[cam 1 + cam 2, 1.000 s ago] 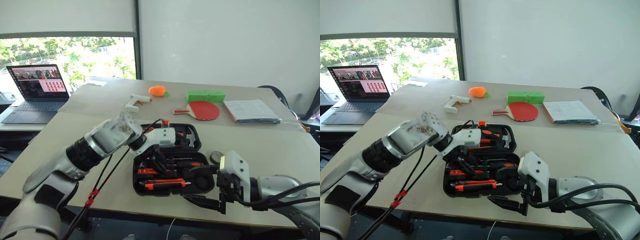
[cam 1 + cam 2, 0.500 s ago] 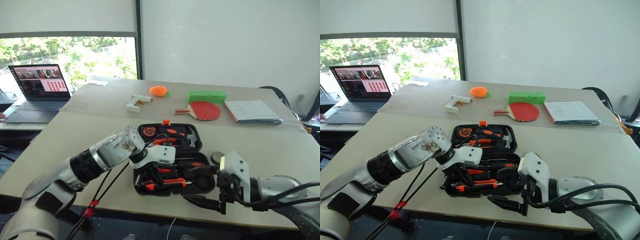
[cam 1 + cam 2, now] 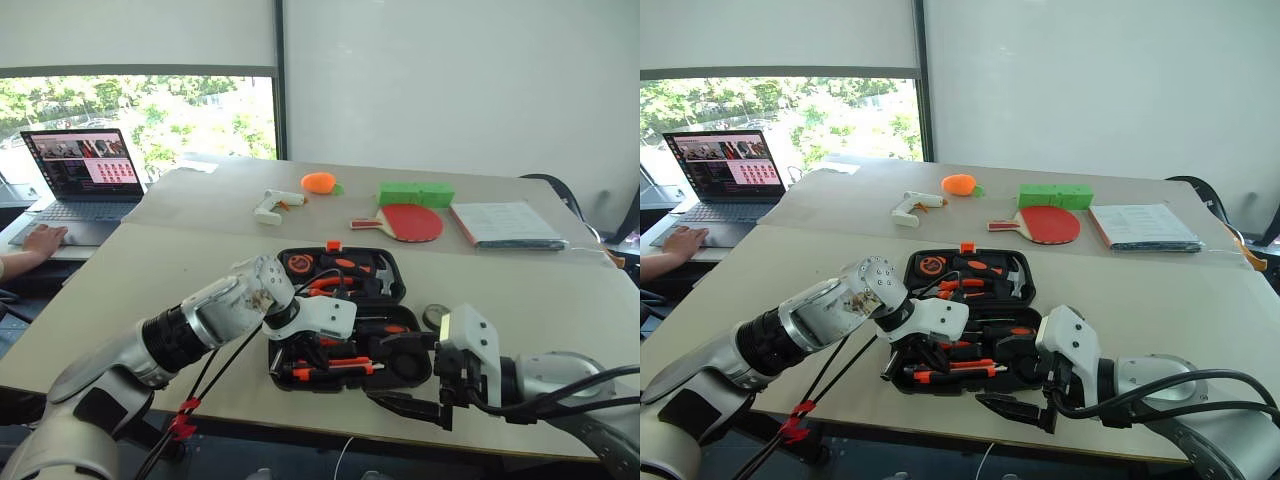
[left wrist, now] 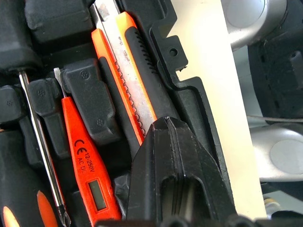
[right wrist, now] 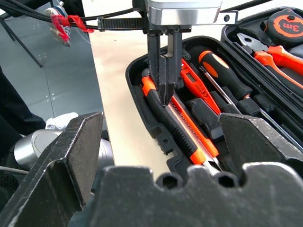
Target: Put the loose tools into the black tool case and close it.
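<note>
Left gripper: jaws pressed fully together, holding nothing, tips set down on the utility knife, apparently pressing it into its slot along the case's near edge. Right gripper: jaws spread wide and empty, hovering just off the front right corner of the case, lower centre of the head views. Black tool case: lying open on the counter, centre of frame, lid flat behind the base. Contents seated in slots: knife, an orange tester screwdriver, a slim screwdriver with black-and-orange handle, pliers, a tape measure. Small dark tape roll: on the counter just right of the case, not yet packed. Outside the task, upper centre: white glue gun, red paddle, green block, orange object, papers. Judgement: packing well advanced; roll to stow, lid to shut and latch. Small orange pointed piece: cannot tell.
</note>
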### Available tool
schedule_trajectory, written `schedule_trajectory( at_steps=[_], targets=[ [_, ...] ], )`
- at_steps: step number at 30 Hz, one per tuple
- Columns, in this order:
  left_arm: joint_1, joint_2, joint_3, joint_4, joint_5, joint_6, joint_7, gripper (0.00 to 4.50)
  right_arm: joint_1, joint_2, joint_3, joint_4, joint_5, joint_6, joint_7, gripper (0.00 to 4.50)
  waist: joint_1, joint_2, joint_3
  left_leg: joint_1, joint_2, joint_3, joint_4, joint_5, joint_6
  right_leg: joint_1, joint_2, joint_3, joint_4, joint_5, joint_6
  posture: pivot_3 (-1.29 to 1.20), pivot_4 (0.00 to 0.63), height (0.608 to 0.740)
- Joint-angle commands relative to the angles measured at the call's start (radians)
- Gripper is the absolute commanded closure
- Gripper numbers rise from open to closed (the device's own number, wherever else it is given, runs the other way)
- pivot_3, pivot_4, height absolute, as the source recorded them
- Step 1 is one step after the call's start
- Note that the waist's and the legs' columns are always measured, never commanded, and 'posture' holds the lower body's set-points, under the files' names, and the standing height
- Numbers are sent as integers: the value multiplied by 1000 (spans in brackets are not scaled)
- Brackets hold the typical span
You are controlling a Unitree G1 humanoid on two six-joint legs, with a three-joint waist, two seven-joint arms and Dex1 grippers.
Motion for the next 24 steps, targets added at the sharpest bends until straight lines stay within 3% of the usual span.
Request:
schedule_trajectory(
  at_steps=[1, 10, 14, 18, 24],
  targets=[
    [50, -23, -72, 10, 52, -22, -6, 4492, 0, 0, -18, -29, 20, 5, -11, 0, 1, 1, -1, 1, 0, 0, 0, 0, 0, 1, 0, 0, 0, 0, 0, 0, 150, 736],
    [92, -54, -65, 41, 129, -94, -8, 4492, 35, -9, -21, -30, 19, 14, -13, 0, 4, 3, -6, 4, 0, 0, 0, 0, 0, 4, 0, 0, 0, 0, 0, 0, 150, 736],
    [77, -170, 117, 111, 27, -18, 40, 4492, 29, -19, -53, -7, 12, 18, -19, 0, 8, 4, -6, 12, -1, -1, 0, 0, 0, 14, 0, 0, -2, -6, 8, 0, 150, 736],
    [-4, -310, 419, 300, -102, 10, 178, 4492, 28, -47, -127, 43, -15, 9, -13, 0, 6, 0, -4, 6, -4, -4, 4, 0, 1, 13, -1, 2, -2, -7, 11, 0, 150, 736],
    [-139, -290, 634, 514, -206, -10, 176, 2709, -5, -125, -164, 246, -118, -44, 65, 0, -21, 0, -4, 3, -6, -6, -1, 0, 1, 6, -1, 3, -1, -4, 3, 0, 150, 736]
  ],
)
